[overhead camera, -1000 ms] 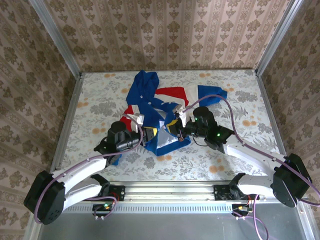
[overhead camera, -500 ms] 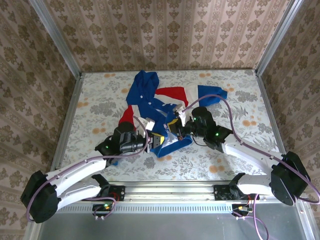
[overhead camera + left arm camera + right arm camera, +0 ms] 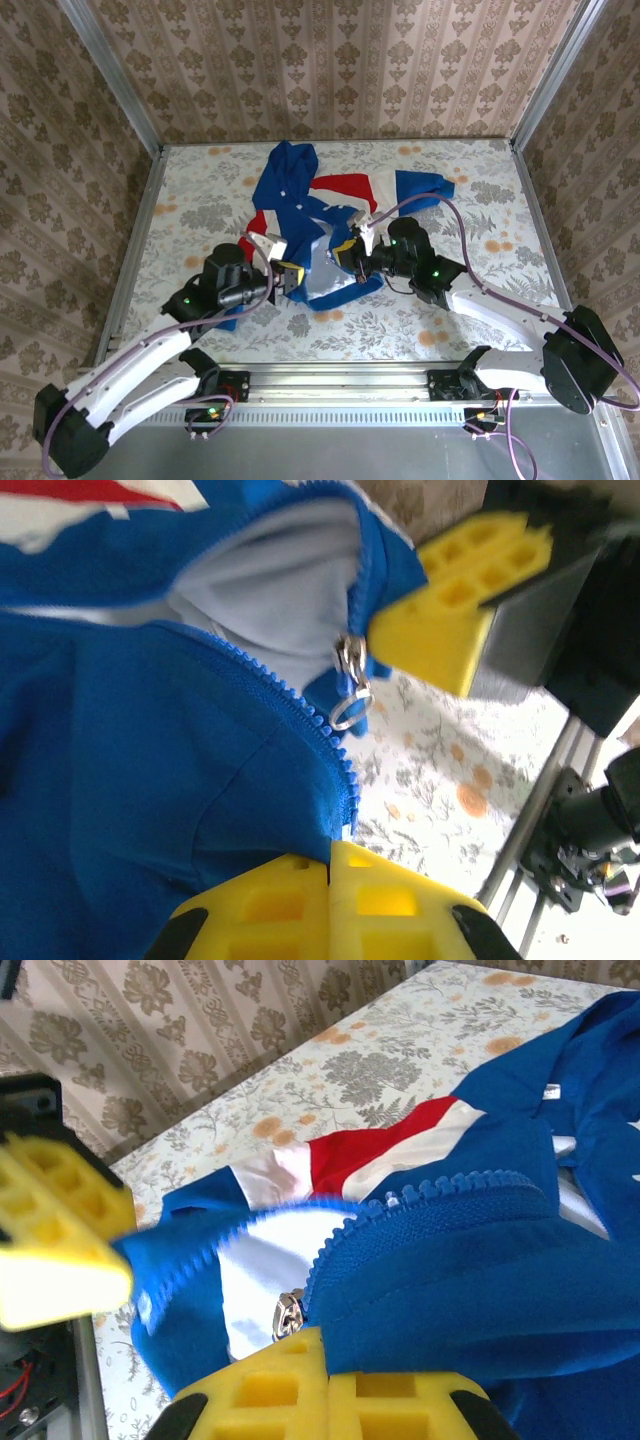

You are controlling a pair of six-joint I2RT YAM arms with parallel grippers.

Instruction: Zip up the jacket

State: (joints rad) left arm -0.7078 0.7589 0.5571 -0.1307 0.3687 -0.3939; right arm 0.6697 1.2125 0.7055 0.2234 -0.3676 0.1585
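The blue jacket (image 3: 290,190) lies crumpled mid-table, its red-and-white band showing, its front open. My left gripper (image 3: 288,277) is shut on the jacket's lower front edge; in the left wrist view its fingers (image 3: 330,848) pinch blue cloth (image 3: 150,760) at the bottom end of a row of zipper teeth (image 3: 300,715). My right gripper (image 3: 350,254) is shut on the other front edge (image 3: 520,1260), fingers (image 3: 328,1345) right beside the silver zipper slider (image 3: 289,1315). The slider and its ring pull (image 3: 347,710) hang between the two grippers. The two zipper sides are apart.
The floral tabletop (image 3: 470,200) is bounded by a metal rail at the near edge (image 3: 330,372) and patterned walls on the other sides. The jacket's sleeve (image 3: 425,188) reaches toward the back right. My right arm's cable (image 3: 455,230) arcs over the table.
My left gripper swung right toward the right gripper, then drew back left, keeping the jacket's edge. The right gripper has hardly moved.
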